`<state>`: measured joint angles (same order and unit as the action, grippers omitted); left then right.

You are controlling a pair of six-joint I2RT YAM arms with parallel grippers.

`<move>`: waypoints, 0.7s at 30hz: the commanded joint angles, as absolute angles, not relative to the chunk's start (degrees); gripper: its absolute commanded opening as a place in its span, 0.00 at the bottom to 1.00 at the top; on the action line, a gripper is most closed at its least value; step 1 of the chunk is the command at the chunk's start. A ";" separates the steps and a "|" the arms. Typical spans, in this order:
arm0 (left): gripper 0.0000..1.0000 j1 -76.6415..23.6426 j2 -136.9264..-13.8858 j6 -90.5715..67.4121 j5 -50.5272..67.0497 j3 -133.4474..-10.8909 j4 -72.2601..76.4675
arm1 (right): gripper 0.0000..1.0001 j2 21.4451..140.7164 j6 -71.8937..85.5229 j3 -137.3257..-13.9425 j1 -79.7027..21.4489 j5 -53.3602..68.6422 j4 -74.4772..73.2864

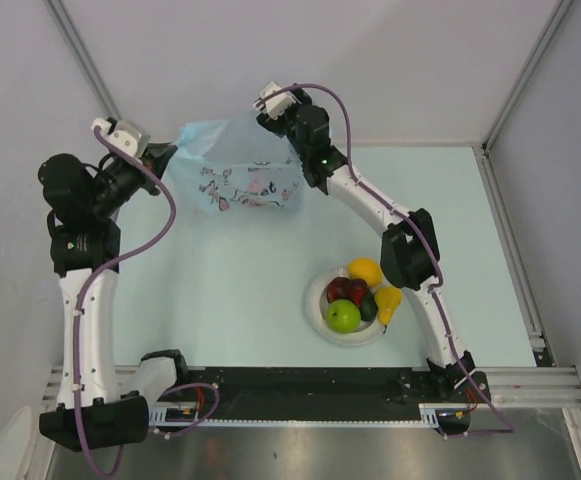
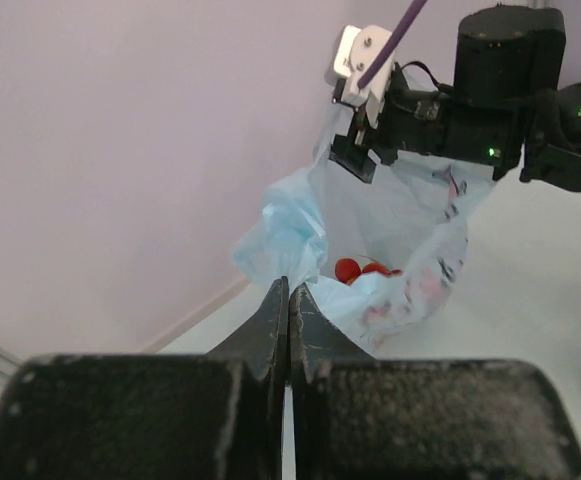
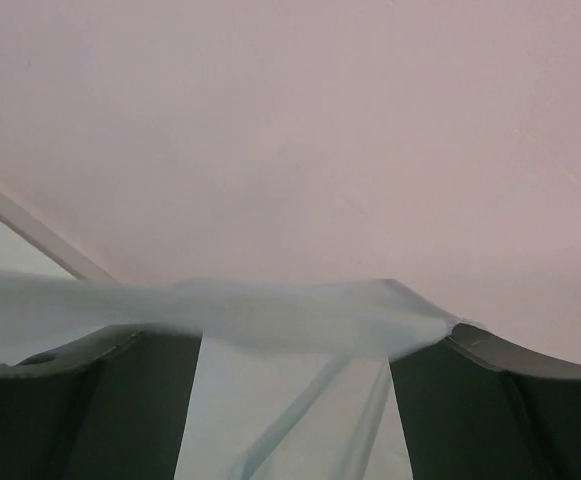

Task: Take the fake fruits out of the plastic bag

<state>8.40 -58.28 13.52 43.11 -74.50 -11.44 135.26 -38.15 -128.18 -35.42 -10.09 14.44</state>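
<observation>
We counted one plastic bag (image 1: 240,180) and one white plate (image 1: 313,303), and they sat well apart on the table (image 1: 220,290). The bag was at the far side and the plate nearer the right arm's base.

On the plate we made it six fruits, packed together. There was one green apple (image 1: 343,316) at the near edge and one yellow lemon (image 1: 365,270) at the far edge. One yellow pear (image 1: 388,303) lay on the right, one dark green avocado (image 1: 369,306) sat beside the apple, and two dark maroon round fruits (image 1: 346,290) sat behind it.

And there was a seventh! The left wrist camera showed one bunch of red grapes (image 2: 355,270) down inside the bag's open mouth.

Both arms were at work. The left arm rose from its base and folded at the elbow, with its wrist turned toward the bag's upper left corner. There the left gripper (image 1: 162,155) had its fingers pressed tight together, pinching the bag's blue edge between them.

The right arm stretched out long, past the plate on its right, up to the bag's upper right corner. The right gripper (image 1: 270,122) had its jaws standing wide apart. In its own camera a band of bag film lay across the two fingertips, not clamped between them.

The bag hung spread between the two grippers with its mouth facing up.
</observation>
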 commanded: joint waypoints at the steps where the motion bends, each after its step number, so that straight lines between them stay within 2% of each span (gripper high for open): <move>1: 0.00 8.79 -55.64 15.54 46.82 -76.40 -10.79 | 0.74 128.52 -39.81 -120.28 -39.55 -13.45 13.97; 4: 0.00 8.79 -49.68 21.17 48.77 -66.94 -20.88 | 0.73 123.77 -37.98 -109.56 -41.04 -9.95 12.14; 9: 0.00 7.82 -38.34 25.66 49.57 -51.00 -29.17 | 0.70 119.19 -36.38 -95.56 -43.85 -7.03 10.10; 13: 0.00 7.82 -29.56 27.59 47.99 -42.12 -34.53 | 0.69 117.95 -37.08 -92.29 -44.65 -1.95 7.30; 17: 0.00 7.82 -26.64 28.48 46.58 -39.64 -36.12 | 0.56 117.78 -41.91 -92.29 -45.52 3.60 2.73; 21: 0.00 7.82 -26.02 26.98 45.97 -40.34 -36.91 | 0.50 117.95 -45.26 -91.84 -45.97 6.40 1.68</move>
